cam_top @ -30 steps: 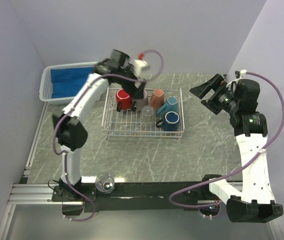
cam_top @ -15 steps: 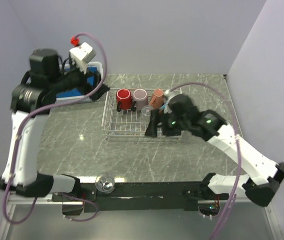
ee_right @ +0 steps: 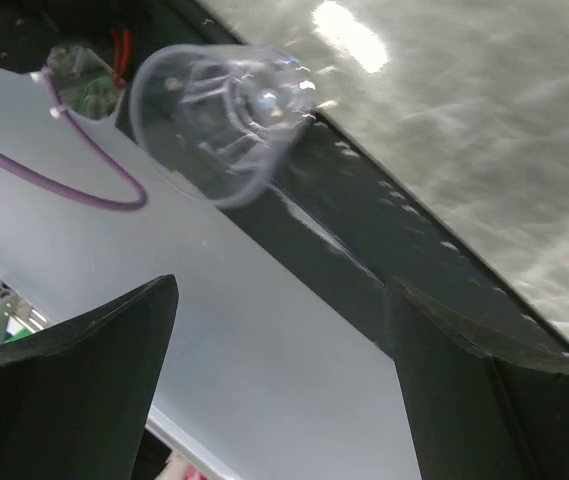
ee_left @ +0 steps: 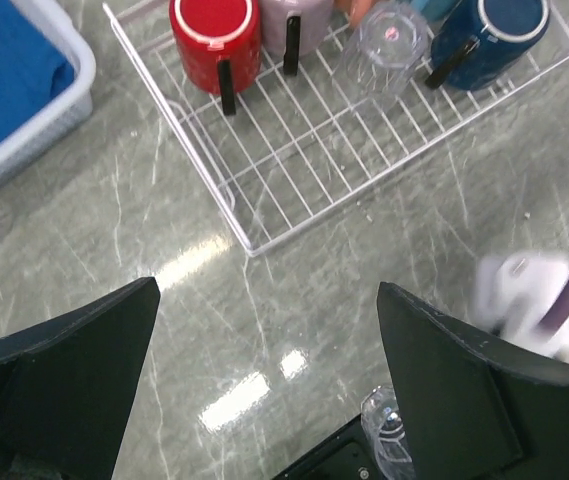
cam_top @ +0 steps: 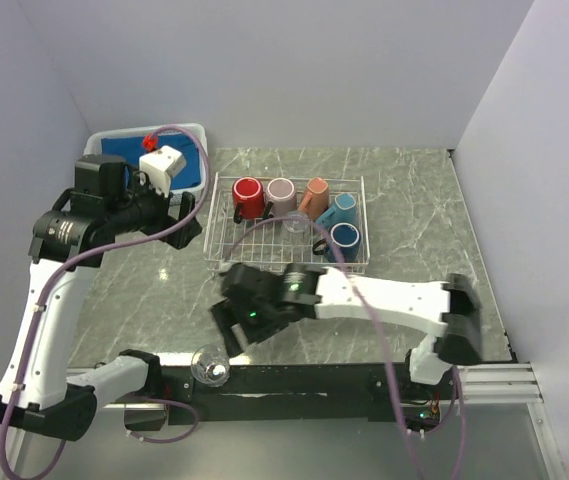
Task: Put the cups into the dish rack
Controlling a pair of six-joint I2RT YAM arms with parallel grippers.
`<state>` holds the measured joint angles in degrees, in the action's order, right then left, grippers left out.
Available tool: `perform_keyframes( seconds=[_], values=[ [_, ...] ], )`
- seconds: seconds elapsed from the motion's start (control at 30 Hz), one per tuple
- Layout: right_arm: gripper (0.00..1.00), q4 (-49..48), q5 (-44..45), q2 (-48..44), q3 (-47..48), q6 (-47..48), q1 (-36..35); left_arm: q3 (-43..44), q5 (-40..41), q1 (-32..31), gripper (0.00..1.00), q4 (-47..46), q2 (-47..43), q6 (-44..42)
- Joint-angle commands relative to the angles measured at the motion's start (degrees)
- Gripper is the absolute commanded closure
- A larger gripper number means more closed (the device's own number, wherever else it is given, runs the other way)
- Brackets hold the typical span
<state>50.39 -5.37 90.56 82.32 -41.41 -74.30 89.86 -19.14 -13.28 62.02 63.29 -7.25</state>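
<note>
The white wire dish rack (cam_top: 226,258) (ee_left: 309,160) holds a red mug (cam_top: 247,198) (ee_left: 214,38), a mauve one (cam_top: 281,192) (ee_left: 294,25), a salmon-orange one (cam_top: 314,196), a light-blue one (cam_top: 341,210), a navy one (cam_top: 344,238) (ee_left: 489,25) and a clear glass (cam_top: 295,222) (ee_left: 389,35). A second clear glass (cam_top: 210,365) (ee_right: 224,120) (ee_left: 389,445) stands upright on the black rail at the table's near edge. My right gripper (cam_top: 228,332) (ee_right: 279,330) is open, low near that glass and short of it. My left gripper (cam_top: 189,207) (ee_left: 269,340) hangs open and empty, left of the rack.
A white plastic basket (cam_top: 196,130) (ee_left: 39,105) with a blue cloth stands at the back left. The right arm's white link (cam_top: 394,297) stretches across the table in front of the rack. The black base rail (cam_top: 304,375) runs along the near edge.
My right arm has swung from the rack down to the near edge by the standing glass. My left arm has pulled back from the rack to the left and risen a little.
</note>
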Motion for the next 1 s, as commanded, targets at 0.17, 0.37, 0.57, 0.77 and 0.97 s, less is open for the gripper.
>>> perform_keyframes(
  seconds=[0.17, 0.37, 0.57, 0.77, 0.97],
  values=[
    [0.08, 0.9, 1.3, 18.8, 20.0, -2.3, -5.6, -4.7, 1.2, 1.3, 0.04, -3.7, -5.8, -1.3],
    [0.1, 1.7, 2.9, 23.2, 21.3, -3.5, -5.5, -3.6, -1.6, 5.8, 0.04, -4.2, -5.3, -3.2],
    [0.11, 1.6, 4.0, 22.1, 19.1, -4.8, -5.4, -3.4, -7.7, 11.4, 0.04, -4.6, -2.4, -4.2],
    [0.11, 0.8, 4.8, 20.1, 16.8, -6.0, -5.3, -4.1, -9.2, 12.4, 0.04, -5.4, -1.2, -4.3],
    [0.12, 1.1, 5.3, 18.6, 16.2, -6.3, -5.4, -6.3, -10.6, 12.5, 0.04, -6.3, -1.3, -3.7]
  ],
)
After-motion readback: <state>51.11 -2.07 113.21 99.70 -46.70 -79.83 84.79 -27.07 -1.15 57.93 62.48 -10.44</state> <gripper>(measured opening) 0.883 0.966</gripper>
